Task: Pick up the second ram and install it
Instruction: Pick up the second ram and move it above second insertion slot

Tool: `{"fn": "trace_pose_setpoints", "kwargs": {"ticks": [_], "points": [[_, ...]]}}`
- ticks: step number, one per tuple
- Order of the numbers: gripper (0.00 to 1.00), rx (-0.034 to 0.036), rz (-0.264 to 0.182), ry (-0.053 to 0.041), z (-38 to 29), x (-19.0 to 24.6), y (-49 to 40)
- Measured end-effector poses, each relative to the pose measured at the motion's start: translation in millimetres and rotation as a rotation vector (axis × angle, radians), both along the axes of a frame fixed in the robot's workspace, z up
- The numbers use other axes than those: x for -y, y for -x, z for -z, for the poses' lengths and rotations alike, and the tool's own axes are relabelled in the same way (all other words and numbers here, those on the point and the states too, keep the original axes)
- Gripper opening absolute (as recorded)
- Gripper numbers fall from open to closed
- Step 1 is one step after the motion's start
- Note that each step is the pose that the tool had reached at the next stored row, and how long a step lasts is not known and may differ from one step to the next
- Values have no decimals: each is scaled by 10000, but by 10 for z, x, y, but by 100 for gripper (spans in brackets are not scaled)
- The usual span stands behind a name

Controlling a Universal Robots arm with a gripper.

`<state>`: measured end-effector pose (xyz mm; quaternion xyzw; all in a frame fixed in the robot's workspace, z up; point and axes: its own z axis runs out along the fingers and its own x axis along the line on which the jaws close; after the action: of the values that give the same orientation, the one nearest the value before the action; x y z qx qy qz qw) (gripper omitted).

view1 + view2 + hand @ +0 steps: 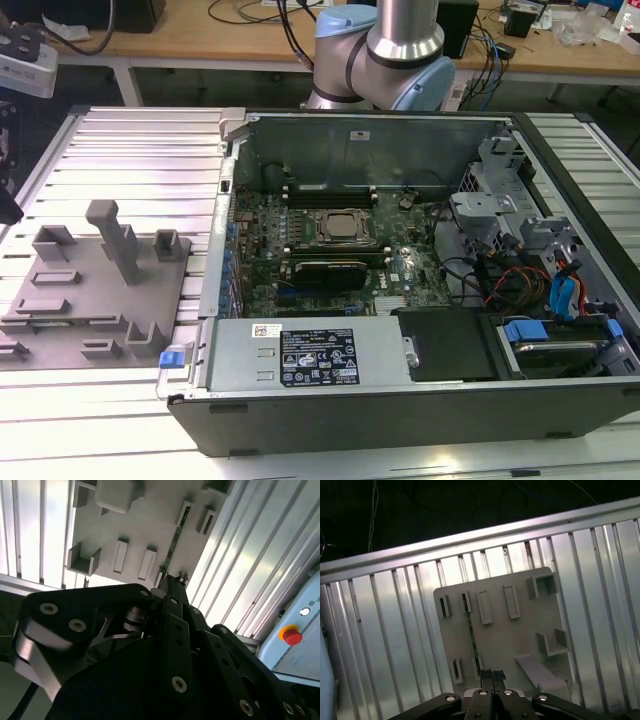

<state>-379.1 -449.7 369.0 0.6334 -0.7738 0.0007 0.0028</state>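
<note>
The second ram (pixel 472 639) is a thin green stick standing on edge in the slots of a grey fixture plate (pixel 520 640). It shows in both wrist views, and in the second wrist view the ram (pixel 173 542) runs between two slot blocks of the plate (pixel 145 525). My gripper (pixel 493 674) hangs well above the plate with its fingertips (pixel 172 580) pressed together and nothing between them. In both pictures the tips line up close to one end of the stick. The exterior view shows the same plate (pixel 95 290) left of the open computer case (pixel 400 260).
The plate lies on a ribbed aluminium table (pixel 385 645). Grey blocks and a tall post (pixel 115 240) rise from it. Inside the case are the motherboard with its CPU socket (pixel 343 228), long black slots (pixel 330 190), cables and drive bays (pixel 550 290). A red button (pixel 292 635) sits beyond the table's edge.
</note>
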Motion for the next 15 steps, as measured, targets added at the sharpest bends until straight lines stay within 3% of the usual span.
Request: {"fn": "trace_pose_setpoints", "kwargs": {"ticks": [5, 13, 15], "points": [[11, 1, -515, 0, 0, 0, 0], [11, 0, -555, 10, 0, 0, 0], [29, 0, -564, 14, 0, 0, 0]]}}
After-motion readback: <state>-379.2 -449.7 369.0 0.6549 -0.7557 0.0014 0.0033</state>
